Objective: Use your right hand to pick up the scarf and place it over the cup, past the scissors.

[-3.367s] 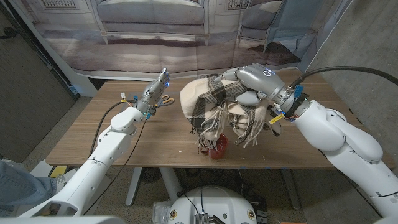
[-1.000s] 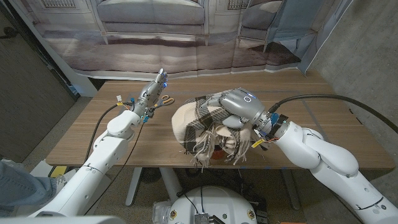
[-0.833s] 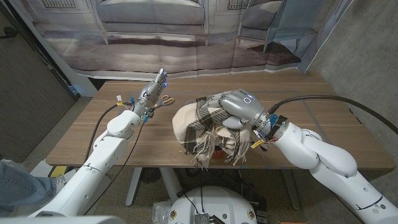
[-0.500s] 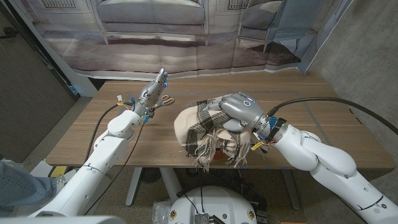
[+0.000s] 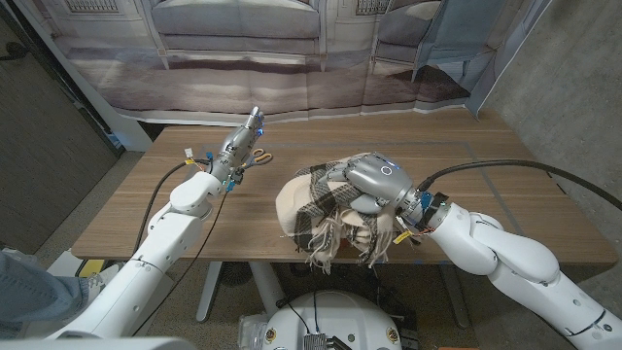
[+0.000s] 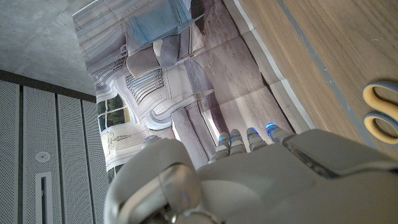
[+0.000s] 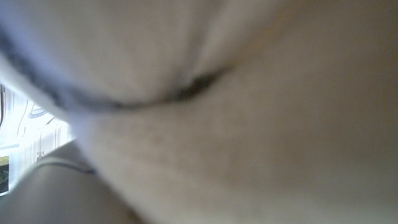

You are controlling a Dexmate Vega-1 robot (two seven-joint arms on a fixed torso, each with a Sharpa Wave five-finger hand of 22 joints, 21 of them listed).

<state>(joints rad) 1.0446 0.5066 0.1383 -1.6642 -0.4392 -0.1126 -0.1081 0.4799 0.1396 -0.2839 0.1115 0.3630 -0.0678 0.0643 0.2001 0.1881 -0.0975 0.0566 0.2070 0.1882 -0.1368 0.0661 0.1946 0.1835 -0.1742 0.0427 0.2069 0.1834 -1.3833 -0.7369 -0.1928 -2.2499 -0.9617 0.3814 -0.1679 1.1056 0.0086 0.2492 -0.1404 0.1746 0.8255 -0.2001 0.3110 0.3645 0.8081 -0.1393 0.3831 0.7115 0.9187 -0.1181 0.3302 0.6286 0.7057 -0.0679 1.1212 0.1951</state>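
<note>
Right hand (image 5: 374,182) grips scarf (image 5: 313,206); scissors (image 5: 259,156) lie beyond.

no readable text, no brand marks, no numbers, no signs anywhere

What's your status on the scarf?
Right hand grips scarf, bunched at table's near edge. Cup hidden beneath. Left hand raised near scissors, holding nothing.

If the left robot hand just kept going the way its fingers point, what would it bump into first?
Probably nothing on the table: the left robot hand points up and past the far edge, above the scissors, toward the printed backdrop. Depth is hard to judge.
</note>
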